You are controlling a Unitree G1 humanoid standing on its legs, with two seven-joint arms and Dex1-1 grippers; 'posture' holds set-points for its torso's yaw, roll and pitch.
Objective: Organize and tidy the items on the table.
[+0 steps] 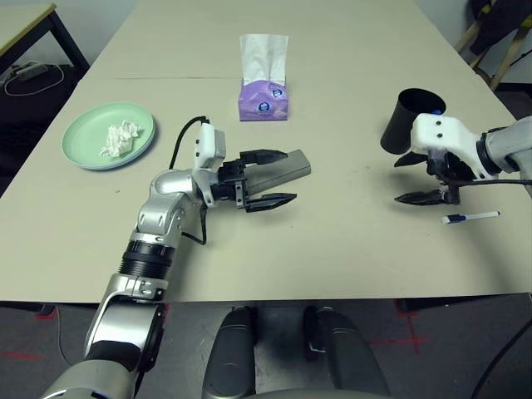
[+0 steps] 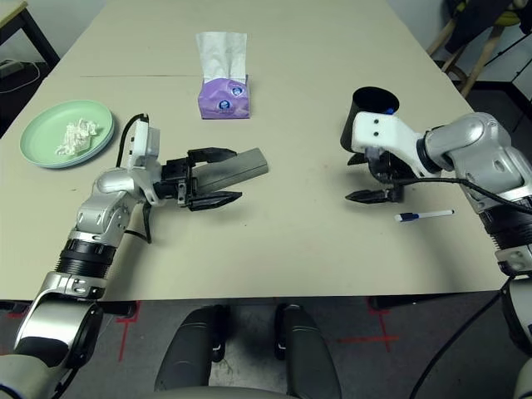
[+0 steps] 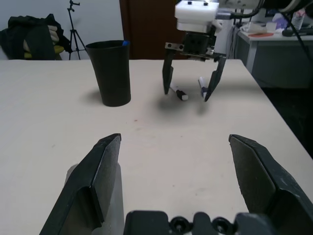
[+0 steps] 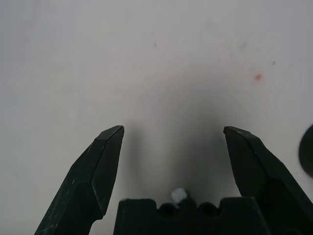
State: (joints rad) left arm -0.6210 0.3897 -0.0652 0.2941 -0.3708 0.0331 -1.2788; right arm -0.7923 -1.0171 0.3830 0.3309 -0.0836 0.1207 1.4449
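Between my two arms on the surface [image 1: 349, 241], the grey glasses case [image 1: 278, 170] lies beneath my spread left pincer [image 1: 270, 179], unpinched. My right pincer [image 1: 420, 179] hangs spread, empty. Next, I judge: moving my right arm away.

My two head cameras look forward and down over my forearms at the table [image 1: 349, 241], sharing nearly the same scene. My left wrist camera sits low and level, facing across the tabletop to the black cup [image 3: 110, 72] and my right pincer [image 3: 192, 90]. My right wrist camera looks steeply down, close to bare tabletop
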